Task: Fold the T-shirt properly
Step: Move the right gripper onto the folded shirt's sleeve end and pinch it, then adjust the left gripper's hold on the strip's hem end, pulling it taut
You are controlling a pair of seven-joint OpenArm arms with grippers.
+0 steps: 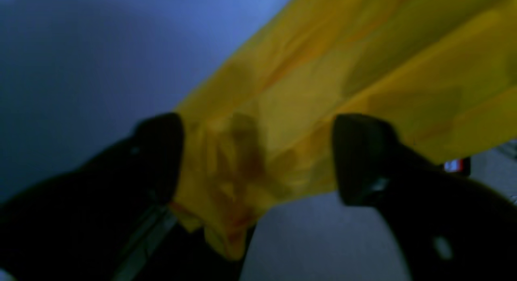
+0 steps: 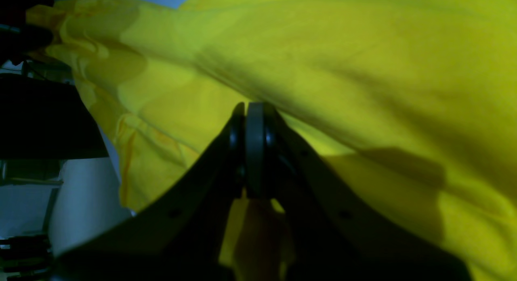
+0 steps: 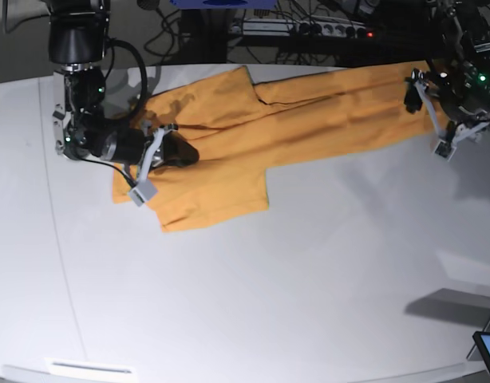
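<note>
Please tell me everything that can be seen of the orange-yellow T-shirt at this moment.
The T-shirt is plain orange-yellow cloth, soft and creased, lying on the white table along its far side. It is partly folded lengthwise into a long band, with a wider part and one short sleeve near the right gripper, whose jaws are closed above it. The left gripper stands open around a bunched end.
</note>
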